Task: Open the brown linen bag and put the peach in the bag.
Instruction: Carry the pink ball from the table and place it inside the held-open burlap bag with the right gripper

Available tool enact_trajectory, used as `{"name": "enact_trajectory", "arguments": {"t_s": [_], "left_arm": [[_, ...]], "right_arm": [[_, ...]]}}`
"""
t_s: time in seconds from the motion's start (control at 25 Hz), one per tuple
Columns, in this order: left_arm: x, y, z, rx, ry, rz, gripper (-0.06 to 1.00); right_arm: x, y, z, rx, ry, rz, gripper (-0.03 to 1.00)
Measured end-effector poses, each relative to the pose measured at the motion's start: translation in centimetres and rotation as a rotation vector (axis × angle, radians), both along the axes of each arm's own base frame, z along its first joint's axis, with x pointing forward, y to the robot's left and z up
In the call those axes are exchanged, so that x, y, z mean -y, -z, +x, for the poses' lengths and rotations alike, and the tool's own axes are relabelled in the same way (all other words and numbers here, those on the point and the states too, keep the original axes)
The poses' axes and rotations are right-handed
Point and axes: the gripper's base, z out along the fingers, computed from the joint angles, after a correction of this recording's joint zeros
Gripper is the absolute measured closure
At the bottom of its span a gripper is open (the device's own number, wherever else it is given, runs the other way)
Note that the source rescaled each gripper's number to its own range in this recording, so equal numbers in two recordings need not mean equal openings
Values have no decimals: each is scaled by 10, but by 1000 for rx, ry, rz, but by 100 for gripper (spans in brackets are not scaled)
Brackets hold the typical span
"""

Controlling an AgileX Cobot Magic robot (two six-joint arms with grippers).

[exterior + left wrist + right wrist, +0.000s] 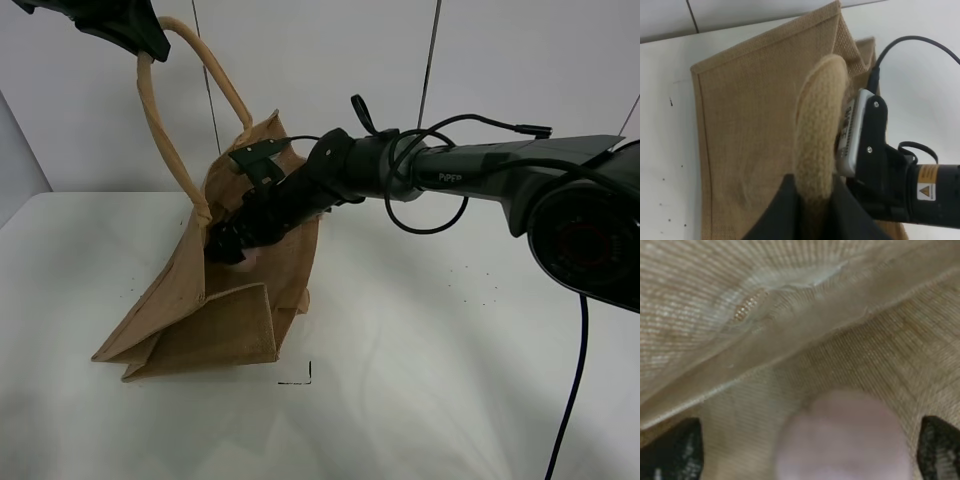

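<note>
The brown linen bag (pixel 215 320) stands tilted on the white table, its mouth held up. My left gripper (pixel 148 45) is shut on one light loop handle (pixel 160 130) and holds it high; the left wrist view shows the handle (pixel 817 140) pinched between the dark fingers (pixel 785 215), with the bag's side (pixel 750 125) beyond. My right gripper (pixel 228 243) reaches into the bag's mouth. In the right wrist view the pinkish peach (pixel 845 440) lies blurred against the woven bag wall (pixel 865 350), between widely spread fingertips (pixel 675 450), with a gap on one side.
The white table (pixel 450 380) has a small black corner mark (pixel 300 378) in front of the bag. The right arm (pixel 480 165) and its looping cable cross the middle. A white wall stands behind. The right arm's wrist (pixel 890 175) sits close beside the held handle.
</note>
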Motion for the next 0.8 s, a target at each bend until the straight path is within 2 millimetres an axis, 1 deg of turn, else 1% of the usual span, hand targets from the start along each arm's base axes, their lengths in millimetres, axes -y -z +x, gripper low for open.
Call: {"name": "enact_trajectory", "arguments": {"t_s": [0.08,0.16,0.24,0.36,0.48,0.64,0.8], "left_arm": [[0,0,0,2,-2,3,94],[0,0,0,3,-2,3,94],[0,-1,0,8,-2,1,94],[0,-1,0,9,-3,3,94],[0,-1,0,9,-3,3,94],[0,-1,0,9,-3,3,94],[0,-1,0,9,-3,3,94]], "right_arm": [[2,0,-1,-28,11,-26,-1],[7,-5,-2,-58,9,-64,-3],[14,-18,-3,-109,22,-105,-3],[28,-46,-1,-170,63,-192,-3],[44,-62,3,-208,135,-316,-3],[68,-63,14,-244,260,-408,-3],[103,-63,33,-276,363,-414,-3]]}}
